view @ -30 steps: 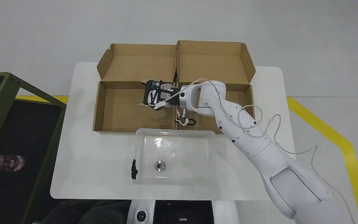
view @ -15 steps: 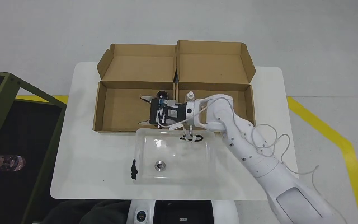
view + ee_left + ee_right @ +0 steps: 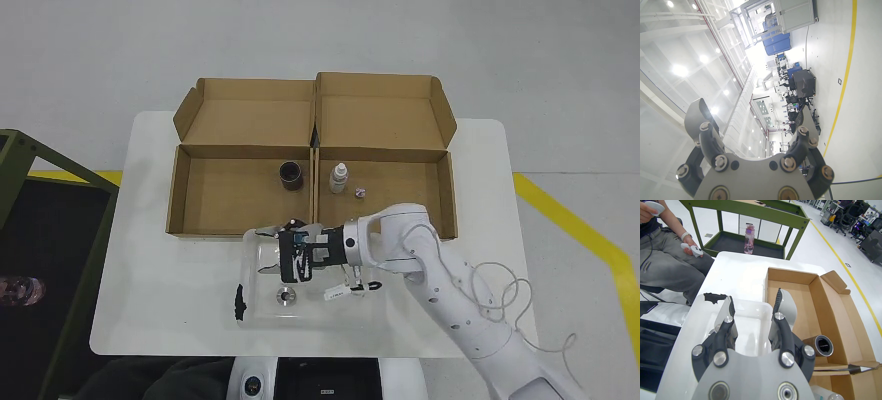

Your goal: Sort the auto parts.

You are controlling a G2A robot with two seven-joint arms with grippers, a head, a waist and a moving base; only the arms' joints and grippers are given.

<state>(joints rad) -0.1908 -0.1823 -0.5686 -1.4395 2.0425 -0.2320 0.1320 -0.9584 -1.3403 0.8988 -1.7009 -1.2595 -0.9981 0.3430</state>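
Note:
My right gripper [image 3: 290, 256] hangs open over the far part of the clear plastic bin [image 3: 262, 280], with nothing between its fingers. In the right wrist view this gripper [image 3: 754, 305] is above the bin [image 3: 747, 321]. A small round metal part [image 3: 286, 295] lies on the bin's floor. A dark cylinder [image 3: 291, 176] rests in the left cardboard box [image 3: 220, 195], also seen as the cylinder [image 3: 822, 345] standing upright in the box [image 3: 810, 306]. A small white bottle [image 3: 340, 178] stands in the right box [image 3: 410, 190]. My left gripper [image 3: 753, 113] is open, pointing out into the room.
A black scrap [image 3: 238, 303] clings to the bin's left rim, seen as a black scrap [image 3: 714, 296] in the right wrist view. A tiny part [image 3: 361, 190] lies beside the bottle. A green cart [image 3: 745, 217] stands off the table's left side.
The right gripper left the dark cylinder in the left box, then drew back toward the robot and now hangs over the clear bin.

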